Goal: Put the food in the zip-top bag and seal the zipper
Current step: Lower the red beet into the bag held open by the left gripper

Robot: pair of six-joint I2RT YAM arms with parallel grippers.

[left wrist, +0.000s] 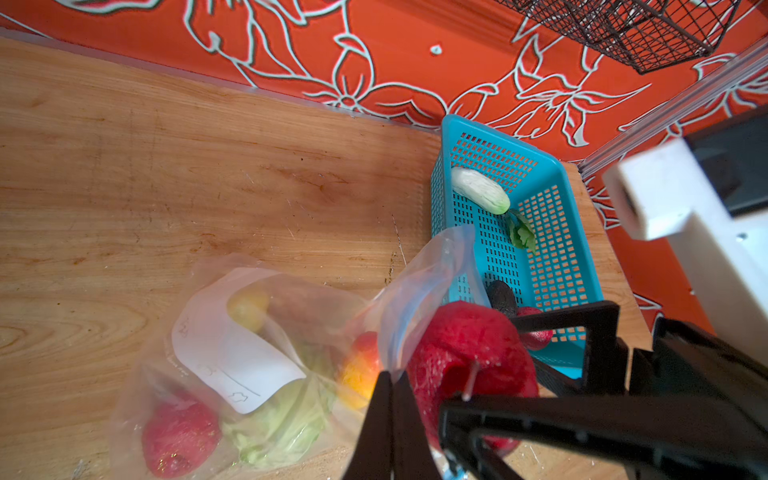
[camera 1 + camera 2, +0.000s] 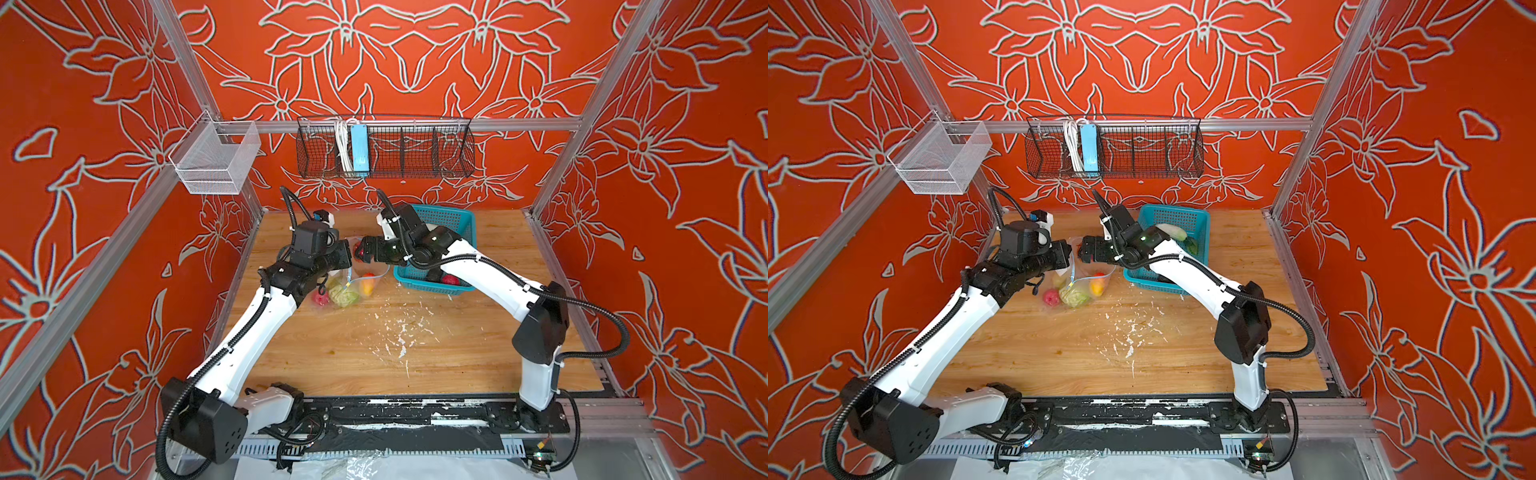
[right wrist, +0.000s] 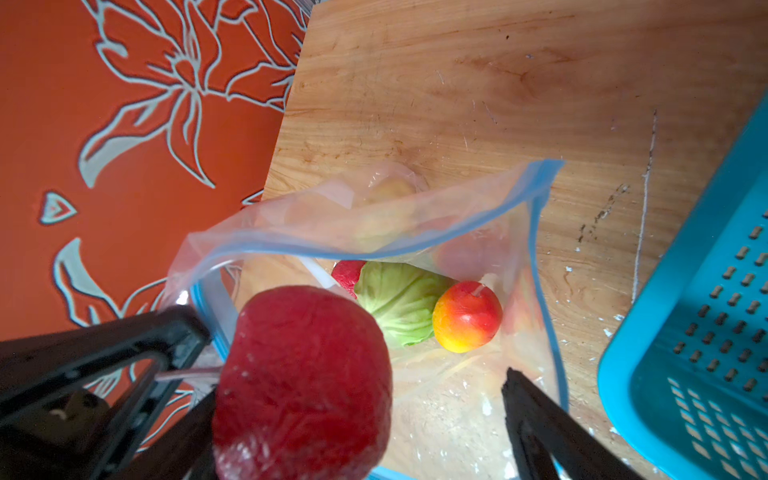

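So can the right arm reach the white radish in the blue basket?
Probably yes: the white radish lies uncovered in the open basket near that arm. The right gripper is open, but a red fruit sits between its jaws.

Pictured on a scuffed light wooden tabletop (image 2: 415, 361): a scatter of white flecks (image 2: 399, 332) near the middle, a clear zip-top bag (image 2: 353, 291) resting toward the back, and a teal perforated basket (image 2: 451, 217) just beside it on the right.
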